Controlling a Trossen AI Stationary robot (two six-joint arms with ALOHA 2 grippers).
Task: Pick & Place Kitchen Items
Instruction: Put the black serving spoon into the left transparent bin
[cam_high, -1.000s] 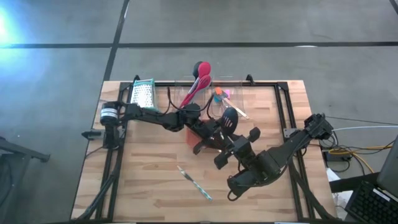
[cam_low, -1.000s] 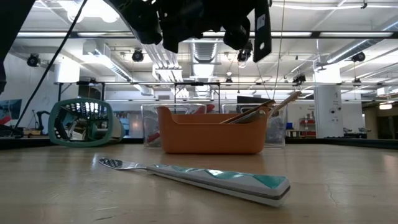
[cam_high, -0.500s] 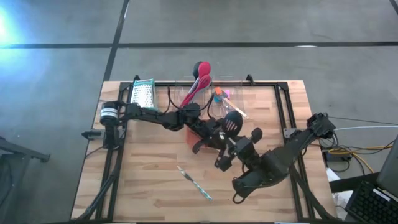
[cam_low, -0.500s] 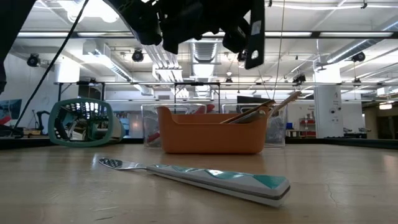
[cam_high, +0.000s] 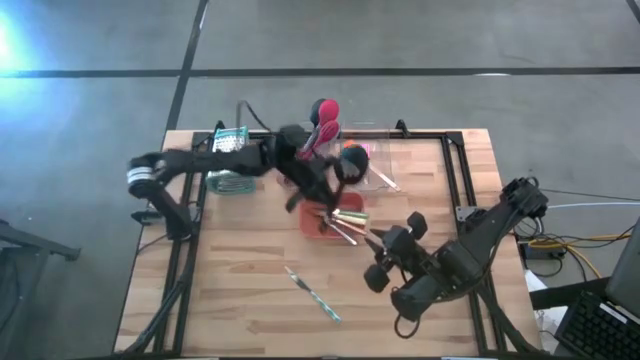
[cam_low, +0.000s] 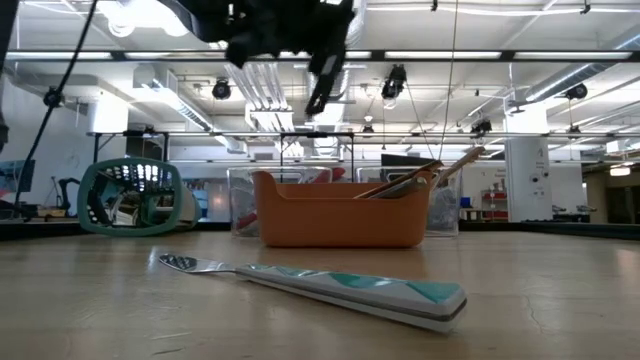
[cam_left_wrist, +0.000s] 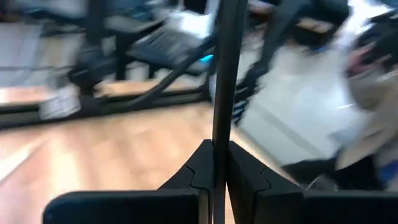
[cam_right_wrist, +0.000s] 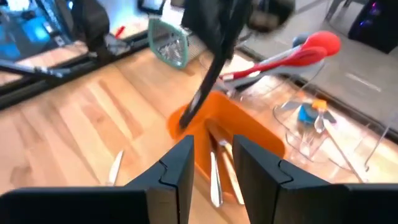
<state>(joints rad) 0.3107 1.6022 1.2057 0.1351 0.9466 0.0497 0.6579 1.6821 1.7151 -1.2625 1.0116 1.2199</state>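
Black and thin, the handle of a slotted spatula (cam_high: 345, 160) is pinched between the pressed-together jaws of our left gripper (cam_left_wrist: 214, 167), which holds it in the air above the orange tray (cam_high: 322, 221) near the far middle of the counter (cam_high: 240, 290). We judge the main risk to be a slip: the grip sits on a narrow handle with the broad head hanging far out, so a quick swing could twist the spatula in the jaws or knock it against the red spoons (cam_high: 322, 122) leaning in the clear tub (cam_high: 360, 140) behind. Our right gripper (cam_high: 392, 258) hovers near the tray with its jaws spread and nothing between them, and the two arms are close enough that they could clip each other. A green-handled knife (cam_high: 315, 293) lies alone on the near counter, not yet picked up. The high view shows both arms and the spatula's head; the left wrist view shows only the handle in the pinch. The right wrist view lets us see the utensils (cam_right_wrist: 217, 171) lying inside the tray, and the low view shows the grater (cam_low: 135, 195) standing off to one side.
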